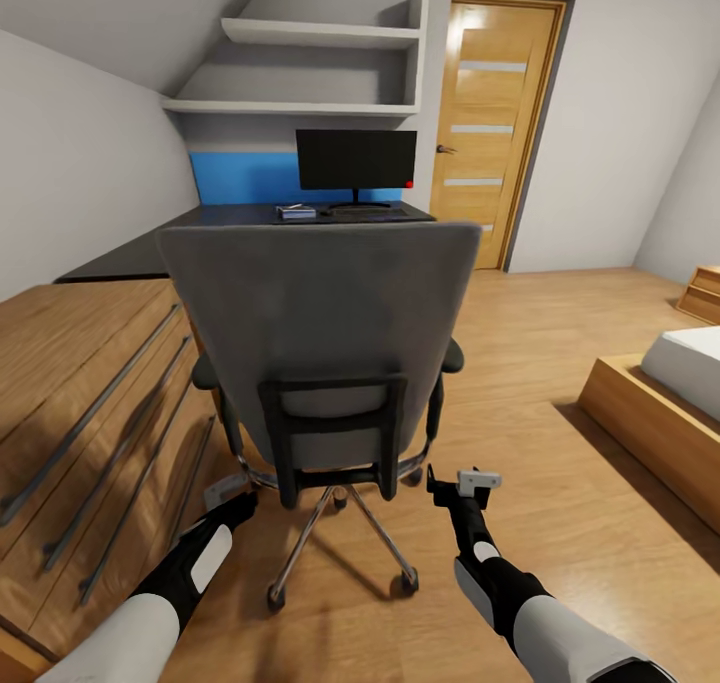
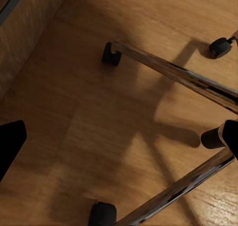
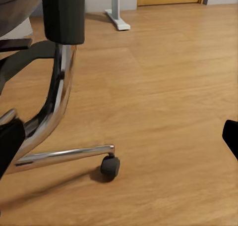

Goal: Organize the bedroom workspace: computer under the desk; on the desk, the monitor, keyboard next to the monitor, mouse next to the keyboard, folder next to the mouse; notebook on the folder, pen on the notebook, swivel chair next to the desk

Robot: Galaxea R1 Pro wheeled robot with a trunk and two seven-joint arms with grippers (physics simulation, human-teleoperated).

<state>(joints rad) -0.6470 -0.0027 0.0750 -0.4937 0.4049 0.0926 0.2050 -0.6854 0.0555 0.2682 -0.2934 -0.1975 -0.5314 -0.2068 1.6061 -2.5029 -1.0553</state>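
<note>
A: Nearest the robot, what are the arms doing?

B: Both hang low behind the swivel chair (image 1: 320,333). The left claw (image 1: 232,508) sits by the chrome base on the left, the right claw (image 1: 462,485) just off the base on the right. In each wrist view the fingers show at opposite edges with bare floor (image 3: 168,112) between them, so both claws look released, grasping nothing.

A: Why so low?

B: Probably to leave the view free while the robot nears the chair; the left wrist camera looks straight down on the chrome spokes (image 2: 173,75) and casters, the right one along the floor past the chair's column.

A: And the chair itself?

B: It stands with its grey back to the robot, facing the table (image 1: 200,225), which hides the seat, so whether the folder lies there cannot be told. To its left runs the light wooden chest of drawers (image 1: 90,383).

A: Further on?

B: The monitor (image 1: 356,160) stands upright on the table against the blue panel. A small grey and blue object (image 1: 296,212) lies just left of its stand, and a dark strip before the stand may be the keyboard; too small to be sure.

A: Beyond that?

B: White wall shelves above, a wooden door (image 1: 495,123) to the right, and a bed (image 1: 670,393) at the right edge.
</note>
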